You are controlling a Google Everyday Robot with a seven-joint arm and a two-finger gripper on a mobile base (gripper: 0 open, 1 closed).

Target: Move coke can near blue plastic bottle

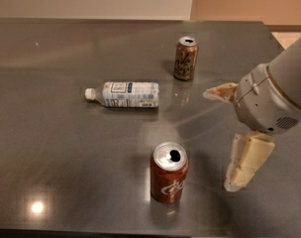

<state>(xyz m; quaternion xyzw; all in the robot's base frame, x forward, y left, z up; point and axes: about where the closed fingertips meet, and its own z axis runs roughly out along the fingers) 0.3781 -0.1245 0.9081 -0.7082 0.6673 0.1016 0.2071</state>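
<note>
The coke can (169, 178), red with white script and a silver top, stands upright near the front of the dark table (51, 133). The blue plastic bottle (125, 93), clear with a white cap and white-and-blue label, lies on its side left of centre, cap to the left. My gripper (225, 138) is at the right, above the table and right of the coke can, apart from it. It is open and empty: one finger (219, 92) points left, the other (245, 161) points down.
A brown-tan can (185, 58) with dark script stands upright at the back, right of the bottle. The table's far edge meets a pale wall. Its right edge lies behind my arm.
</note>
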